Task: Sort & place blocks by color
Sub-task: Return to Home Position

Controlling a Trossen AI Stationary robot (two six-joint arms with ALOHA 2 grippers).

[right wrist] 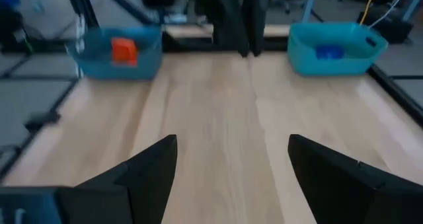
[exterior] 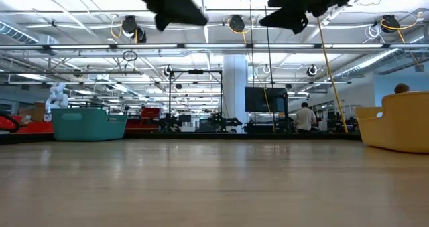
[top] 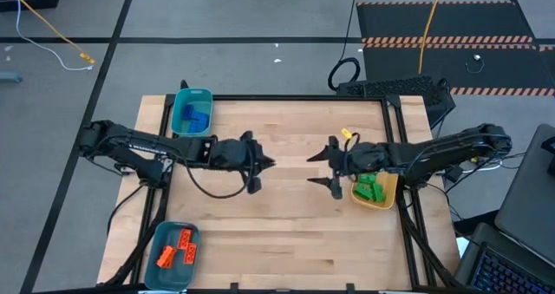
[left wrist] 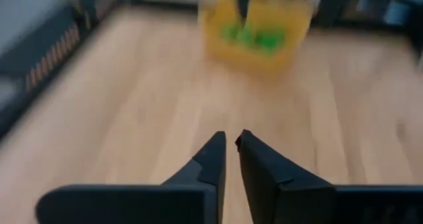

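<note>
The blue blocks point(top: 192, 116) lie in the teal bin point(top: 192, 94) at the table's far left. The orange blocks point(top: 176, 247) lie in a second teal bin point(top: 174, 277) at the near left. The green blocks point(top: 369, 187) lie in the yellow bin point(top: 388, 187) at the right. My left gripper point(top: 267, 163) hovers shut over the table's middle, holding nothing. My right gripper point(top: 317, 168) hovers open just left of the yellow bin, its fingers wide apart point(right wrist: 231, 161). In the low view both grippers hang high above the table.
Bare wood lies between the two grippers and along the near side point(top: 286, 242). Black rails frame the table's left and right sides. A keyboard point(top: 395, 88) sits beyond the far right corner. People stand far off in the room point(exterior: 305, 116).
</note>
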